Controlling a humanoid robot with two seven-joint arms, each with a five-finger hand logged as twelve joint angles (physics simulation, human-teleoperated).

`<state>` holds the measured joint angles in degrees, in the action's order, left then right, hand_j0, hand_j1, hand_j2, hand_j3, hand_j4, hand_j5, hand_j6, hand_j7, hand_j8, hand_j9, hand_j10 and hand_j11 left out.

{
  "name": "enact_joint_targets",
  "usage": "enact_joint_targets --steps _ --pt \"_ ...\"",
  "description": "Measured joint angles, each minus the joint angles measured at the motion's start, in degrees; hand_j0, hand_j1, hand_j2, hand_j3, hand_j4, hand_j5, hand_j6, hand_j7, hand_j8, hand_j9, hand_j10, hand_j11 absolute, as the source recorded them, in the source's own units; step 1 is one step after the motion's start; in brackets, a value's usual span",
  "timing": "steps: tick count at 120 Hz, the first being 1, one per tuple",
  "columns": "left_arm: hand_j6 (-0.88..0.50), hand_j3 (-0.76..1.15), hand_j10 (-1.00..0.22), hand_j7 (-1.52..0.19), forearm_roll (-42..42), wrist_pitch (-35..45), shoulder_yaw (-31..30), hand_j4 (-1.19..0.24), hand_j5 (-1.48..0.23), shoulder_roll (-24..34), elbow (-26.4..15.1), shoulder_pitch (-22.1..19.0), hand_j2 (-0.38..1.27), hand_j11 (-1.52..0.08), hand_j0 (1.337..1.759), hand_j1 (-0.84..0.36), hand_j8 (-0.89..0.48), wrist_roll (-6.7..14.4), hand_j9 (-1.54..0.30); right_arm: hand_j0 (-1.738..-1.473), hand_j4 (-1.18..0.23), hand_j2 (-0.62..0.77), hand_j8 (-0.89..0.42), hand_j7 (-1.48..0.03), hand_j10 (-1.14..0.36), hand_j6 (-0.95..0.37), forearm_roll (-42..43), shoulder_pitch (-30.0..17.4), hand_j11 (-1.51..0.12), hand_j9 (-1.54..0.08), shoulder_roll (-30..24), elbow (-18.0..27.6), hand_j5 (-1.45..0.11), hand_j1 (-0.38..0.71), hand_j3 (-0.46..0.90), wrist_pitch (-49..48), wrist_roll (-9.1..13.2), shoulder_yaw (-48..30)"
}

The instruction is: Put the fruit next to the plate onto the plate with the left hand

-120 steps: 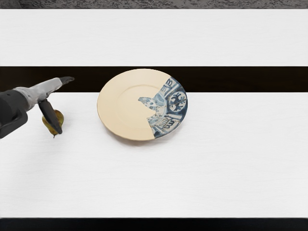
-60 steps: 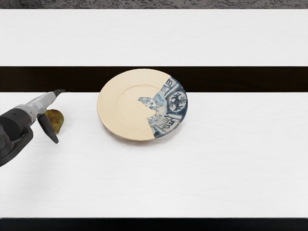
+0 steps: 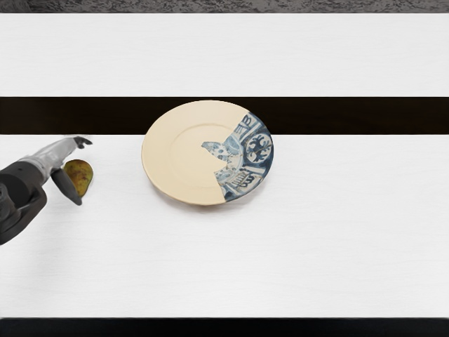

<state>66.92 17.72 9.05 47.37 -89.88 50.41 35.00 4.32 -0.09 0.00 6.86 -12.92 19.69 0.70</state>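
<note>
A: Near to far, quick. What's in front?

B: Bare white tabletop (image 3: 280,253) across the lower frame. At the left edge the dark-sleeved left hand (image 3: 48,160) comes in, and just past it sits the small yellow-green pear-shaped fruit (image 3: 80,175).

A: Hand state?

B: Spread, holding nothing. One long grey finger (image 3: 70,144) points past the upper side of the fruit and the dark thumb (image 3: 66,188) lies across its lower left. The fruit rests on the table between them. The thumb may be touching the skin, but the view is too coarse to be sure.

A: Where's the fruit relative to the target?

B: Left of centre-left, near the round cream plate with a blue patterned wedge (image 3: 182,151) but apart from it, with bare table between. Not on it yet.

A: Behind that?

B: The plate's far rim overlaps a black band (image 3: 351,116) running across the middle of the frame. Beyond that is a second white strip (image 3: 280,56).

A: Handling notes?

B: I'd guess light, firm and smooth-skinned. It's rounded, so it is likely to roll or squirt out if pinched off-centre. Best hold is across the widest part of the belly, thumb opposite fingers, with a moderate squeeze. The plate looks like rigid ceramic, so the fruit should be set down, not dropped.

A: Right arm?

B: Out of view.
</note>
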Motion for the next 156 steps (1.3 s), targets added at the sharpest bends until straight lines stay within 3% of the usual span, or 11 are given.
enact_joint_targets --steps 65,106,156 --pt "-0.31 0.0 -0.31 -0.39 0.81 0.13 0.07 -0.31 -0.39 -2.55 3.24 -0.49 0.07 -0.39 1.658 -0.01 -0.31 0.0 -0.39 -1.658 0.0 0.0 0.0 0.0 0.0 0.0 0.03 0.0 0.0 0.0 0.0 0.0 0.0 -0.35 0.0 0.0 0.0 0.07" --pt "-0.4 0.0 -0.4 -0.51 0.89 0.11 0.07 -0.4 -0.51 -3.16 3.56 -0.49 0.17 -0.51 1.658 -0.13 -0.4 0.03 -0.51 -1.658 0.0 0.0 0.0 0.0 0.0 0.0 0.07 0.0 0.0 0.0 0.0 0.0 0.0 -0.35 0.0 0.0 -0.01 0.08" --pt "-0.39 0.0 -0.46 -0.66 0.86 0.03 0.1 -0.5 -0.66 -3.08 3.57 -0.41 0.32 -0.66 1.657 -0.2 -0.34 -0.02 -0.66 -1.658 0.0 0.0 0.0 0.0 0.0 0.0 0.07 0.0 0.0 0.0 0.0 0.0 0.0 -0.35 0.0 0.0 -0.02 0.08"
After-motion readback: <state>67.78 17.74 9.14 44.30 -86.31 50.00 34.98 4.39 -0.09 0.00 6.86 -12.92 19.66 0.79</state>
